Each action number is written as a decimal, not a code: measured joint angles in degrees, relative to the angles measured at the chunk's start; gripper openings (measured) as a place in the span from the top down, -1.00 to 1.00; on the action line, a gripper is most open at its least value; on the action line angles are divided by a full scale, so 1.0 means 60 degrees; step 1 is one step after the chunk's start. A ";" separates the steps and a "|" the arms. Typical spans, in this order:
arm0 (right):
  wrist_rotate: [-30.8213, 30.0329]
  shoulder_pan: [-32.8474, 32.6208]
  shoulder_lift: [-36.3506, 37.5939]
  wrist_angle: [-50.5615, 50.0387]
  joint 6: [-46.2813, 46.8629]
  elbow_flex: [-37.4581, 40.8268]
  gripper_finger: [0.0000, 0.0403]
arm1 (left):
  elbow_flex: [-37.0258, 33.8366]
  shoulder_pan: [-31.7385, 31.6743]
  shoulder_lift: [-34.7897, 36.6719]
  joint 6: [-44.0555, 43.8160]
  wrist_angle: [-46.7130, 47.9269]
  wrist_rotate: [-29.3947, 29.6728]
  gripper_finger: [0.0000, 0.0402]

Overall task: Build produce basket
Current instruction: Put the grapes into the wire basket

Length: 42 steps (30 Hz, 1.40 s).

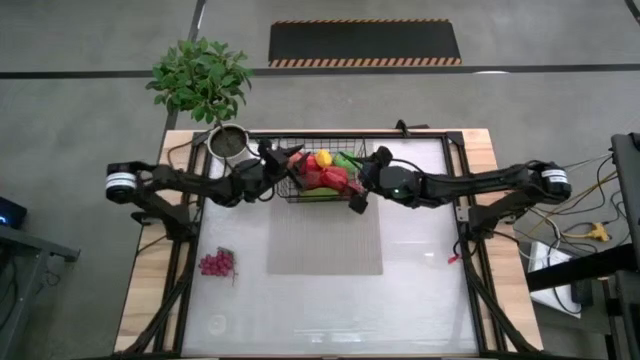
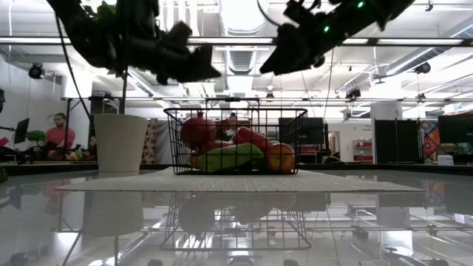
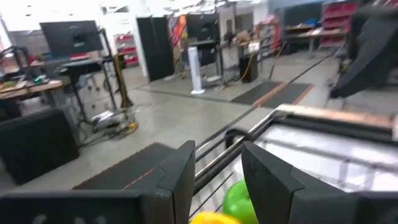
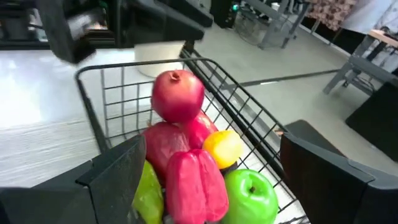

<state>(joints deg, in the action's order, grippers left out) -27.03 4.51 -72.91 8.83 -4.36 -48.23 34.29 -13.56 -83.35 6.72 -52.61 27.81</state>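
The black wire basket (image 1: 296, 188) stands on a grey mat (image 1: 325, 240) at the table's far middle. It holds produce: a round red fruit (image 4: 178, 93), a red pepper (image 4: 196, 183), a green apple (image 4: 252, 193), a yellow piece (image 4: 222, 146) and a green piece (image 2: 229, 157). My left gripper (image 1: 288, 165) hangs open above the basket's left rim, with rim wires, the apple and the yellow piece showing past its fingers. My right gripper (image 1: 362, 182) stands wide open over the basket's right side. In the low view both grippers (image 2: 203, 72) (image 2: 272, 65) are above the basket and clear of it.
Purple grapes (image 1: 217, 263) lie on the table's near left. A white pot (image 1: 228, 140) with a green plant stands just left of the basket at the far edge. The mat's near part and the table's near right lie bare.
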 joint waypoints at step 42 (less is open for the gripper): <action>0.0077 -0.2232 0.0562 -0.0639 -0.0345 0.0586 -0.75 | 0.2891 0.7264 0.0357 -1.1277 1.8866 -0.6371 0.42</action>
<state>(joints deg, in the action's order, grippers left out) -26.57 -8.88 -69.54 4.99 -6.43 -44.71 51.64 30.02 -81.21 -60.94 60.59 -10.41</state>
